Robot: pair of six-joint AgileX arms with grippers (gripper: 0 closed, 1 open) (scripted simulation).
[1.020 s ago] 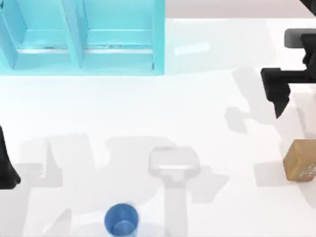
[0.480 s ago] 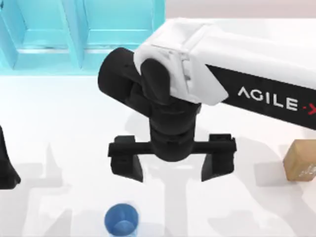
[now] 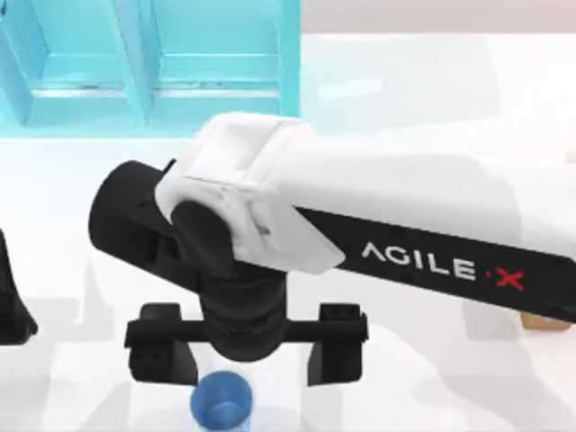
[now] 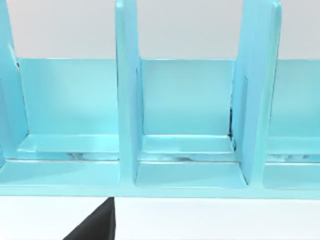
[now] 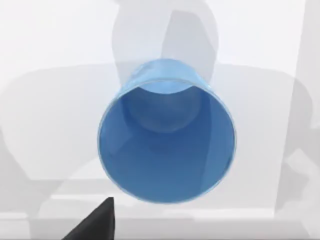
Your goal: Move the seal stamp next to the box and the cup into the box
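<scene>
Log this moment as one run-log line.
right gripper: open, above cup | cup: upright on table, outside box | left arm: parked at left edge

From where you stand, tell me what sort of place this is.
Probably a rendered tabletop test bench rather than a real room: a plain white table, a light blue box with dividers at its back, and a blue cup under the right arm's open tool.

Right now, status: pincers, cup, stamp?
Right pincer open above the blue cup, not gripping. Left arm parked at table's left edge. Seal stamp at right edge, mostly hidden under the right arm. Box compartments vacant.
</scene>
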